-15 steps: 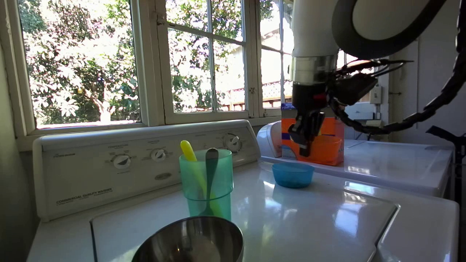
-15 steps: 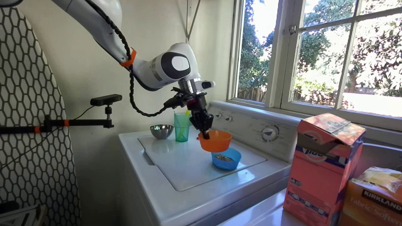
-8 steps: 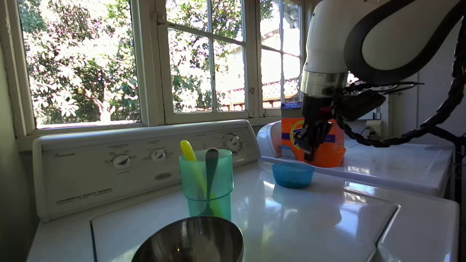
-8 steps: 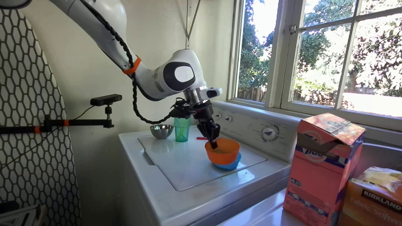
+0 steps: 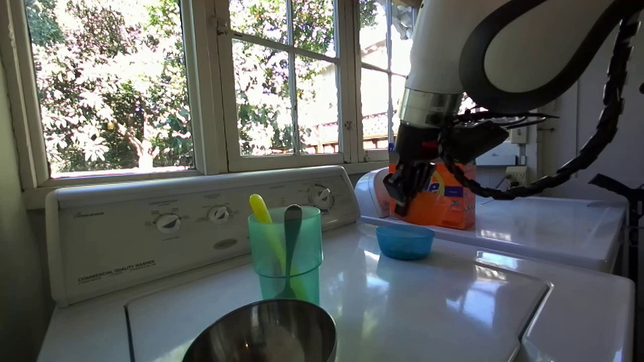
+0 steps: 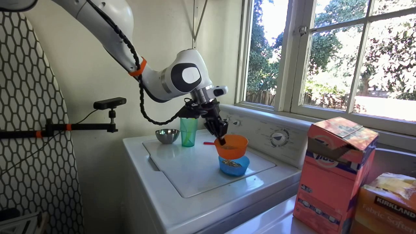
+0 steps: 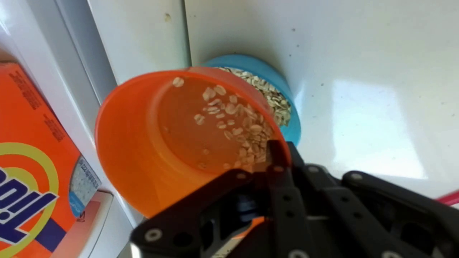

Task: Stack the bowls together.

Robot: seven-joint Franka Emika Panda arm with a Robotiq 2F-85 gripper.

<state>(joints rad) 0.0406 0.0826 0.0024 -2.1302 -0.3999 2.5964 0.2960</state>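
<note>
My gripper (image 6: 222, 141) is shut on the near rim of the orange bowl (image 6: 234, 150), one finger inside and one outside, as the wrist view (image 7: 285, 152) shows. The orange bowl (image 7: 132, 139) is tilted and holds some oats. It hangs above the blue bowl (image 6: 233, 168), which stands on the washer lid with oats in it. In the wrist view the orange bowl partly covers the blue bowl (image 7: 293, 130). In an exterior view the blue bowl (image 5: 405, 244) stands under my gripper (image 5: 402, 208); the orange bowl blends with the orange box there. A steel bowl (image 6: 167, 136) stands farther off.
A green cup (image 5: 284, 251) with utensils stands beside the steel bowl (image 5: 261, 332). A red utensil (image 6: 209, 143) lies on the lid. The control panel (image 6: 260, 130) rises along the window side. Detergent boxes (image 6: 331, 182) stand on the neighbouring machine.
Over the last second the gripper with the orange bowl went down over the blue bowl, then rose a little and shifted toward the control panel. The blue bowl has not moved.
</note>
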